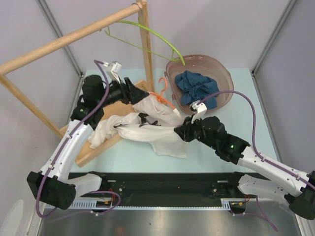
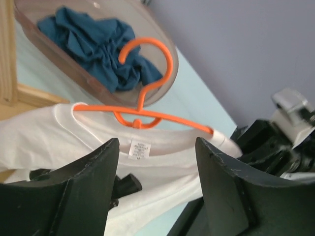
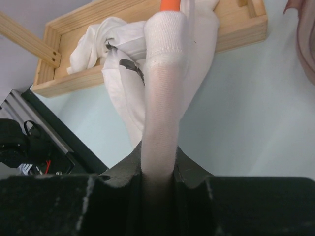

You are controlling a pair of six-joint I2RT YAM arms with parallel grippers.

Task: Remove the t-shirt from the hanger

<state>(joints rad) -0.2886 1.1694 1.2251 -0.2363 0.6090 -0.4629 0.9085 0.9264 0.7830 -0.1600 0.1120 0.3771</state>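
The white t-shirt (image 1: 157,132) lies partly on the table and partly over the wooden base, still on the orange hanger (image 1: 166,97). My left gripper (image 1: 141,96) is open and empty just left of the hanger. In the left wrist view my left gripper (image 2: 157,147) has its jaws wide apart, facing the collar of the t-shirt (image 2: 162,162) and the hanger (image 2: 142,113). My right gripper (image 1: 179,132) is shut on a stretched strip of the t-shirt (image 3: 162,98) at the hanger's right end. The hanger's orange tip (image 3: 170,4) shows in the right wrist view, beyond my right gripper (image 3: 158,147).
A translucent brown basin (image 1: 222,74) holding a blue garment (image 1: 197,86) stands at the back right. A wooden rack with a sloping pole (image 1: 69,39) carries a green hanger (image 1: 147,32). Its tray-like base (image 1: 93,150) lies on the left.
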